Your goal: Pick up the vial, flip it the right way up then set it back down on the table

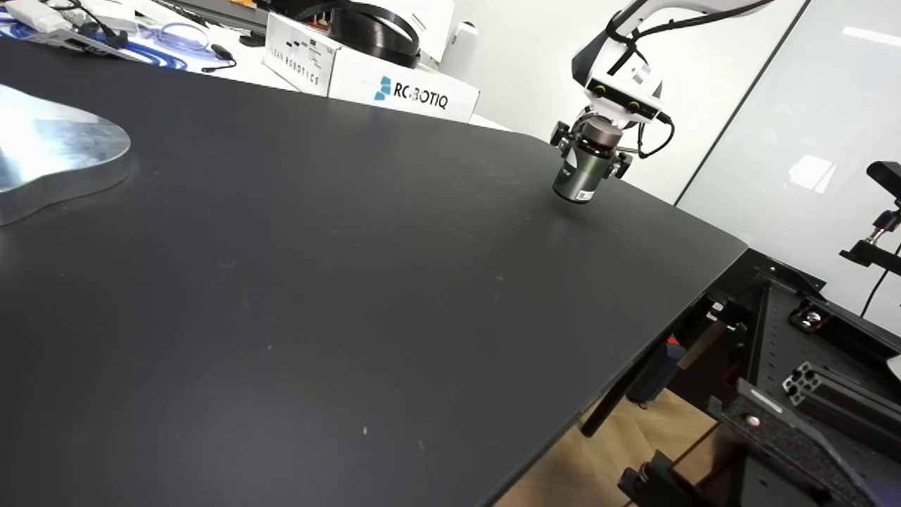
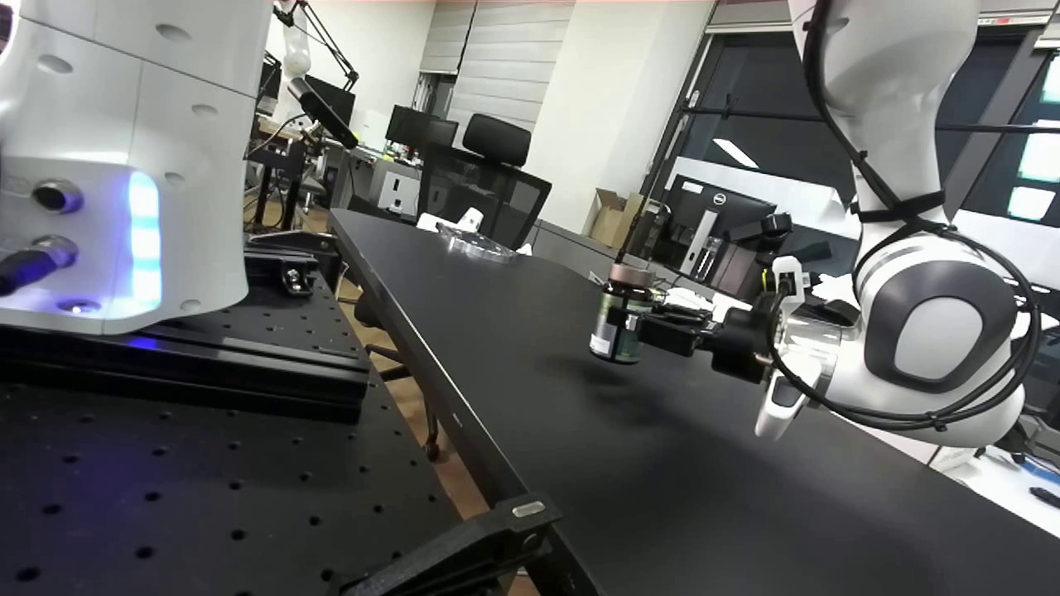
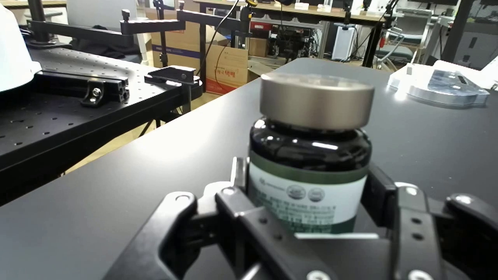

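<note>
Snugly, the gripper (image 3: 309, 184) holds the vial (image 3: 311, 155), with its black fingers (image 3: 380, 194) pressed on both sides. The vial is a dark bottle with a flat brown-gray cap (image 3: 317, 103), and the cap end points up. In the wrist view it is a bit right of the middle, and its label (image 3: 307, 198) is white and green with tiny writing, too small and blurry to read. The gripper hides its bottom there. In an exterior view the vial is in the upper right of the frame, near the far edge of the big black table (image 1: 338, 267). It looks like it hangs just over the table, but I cannot tell for sure if its bottom edge touches.

The white robot arm (image 2: 898, 157) fills the right side of the frame in an exterior view and leads to the gripper. At the left of that frame is the white robot base (image 2: 124, 124) with a bright blue light (image 2: 145, 240), and a black chair (image 2: 480, 178) is near the top middle.

A shiny silver slab (image 1: 63, 151) lies on the table at the left edge of the frame in an exterior view. Up at the top there, a white box (image 1: 401, 88) has ROBOTIQ on it.
</note>
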Tool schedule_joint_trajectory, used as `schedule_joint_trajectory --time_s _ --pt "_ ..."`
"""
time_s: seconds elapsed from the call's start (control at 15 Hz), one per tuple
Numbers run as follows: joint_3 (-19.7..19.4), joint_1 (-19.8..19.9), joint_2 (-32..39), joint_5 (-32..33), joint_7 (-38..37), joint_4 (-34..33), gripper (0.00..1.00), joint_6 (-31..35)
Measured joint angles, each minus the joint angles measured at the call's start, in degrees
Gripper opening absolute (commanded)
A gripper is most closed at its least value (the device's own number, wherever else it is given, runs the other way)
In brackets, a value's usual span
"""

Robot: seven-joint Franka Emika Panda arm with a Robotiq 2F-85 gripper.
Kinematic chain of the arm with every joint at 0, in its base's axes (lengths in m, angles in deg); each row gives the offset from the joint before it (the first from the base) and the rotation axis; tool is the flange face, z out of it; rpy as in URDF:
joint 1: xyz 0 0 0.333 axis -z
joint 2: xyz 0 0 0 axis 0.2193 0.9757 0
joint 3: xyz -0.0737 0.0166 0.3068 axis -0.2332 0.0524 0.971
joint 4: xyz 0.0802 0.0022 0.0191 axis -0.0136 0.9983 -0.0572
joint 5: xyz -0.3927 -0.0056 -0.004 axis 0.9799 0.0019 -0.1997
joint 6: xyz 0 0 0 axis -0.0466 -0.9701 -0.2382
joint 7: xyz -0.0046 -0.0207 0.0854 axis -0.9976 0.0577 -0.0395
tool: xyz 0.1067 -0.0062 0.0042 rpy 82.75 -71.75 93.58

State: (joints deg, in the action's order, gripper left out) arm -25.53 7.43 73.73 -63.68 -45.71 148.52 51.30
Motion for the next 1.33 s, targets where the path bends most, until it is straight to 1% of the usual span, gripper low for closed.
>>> schedule_joint_trajectory --time_s 0.4,0.47,0.53,0.67,1.0,1.33 --pt "0.00 0.25 2.61 -0.95 -0.23 -2.46 0.45 0.00" --pt "0.00 0.28 3.02 -1.07 -0.29 -2.89 0.93 0.00" --pt "0.00 0.32 3.35 -1.27 -0.41 -3.21 0.93 -0.03" --pt "0.00 0.44 3.69 -1.39 -0.54 -3.68 1.00 -0.37" --pt "-0.01 0.68 3.50 -1.90 -0.61 -4.71 1.00 -4.24" --pt "-0.20 0.67 1.09 -2.01 -0.61 -4.55 1.00 -8.27"
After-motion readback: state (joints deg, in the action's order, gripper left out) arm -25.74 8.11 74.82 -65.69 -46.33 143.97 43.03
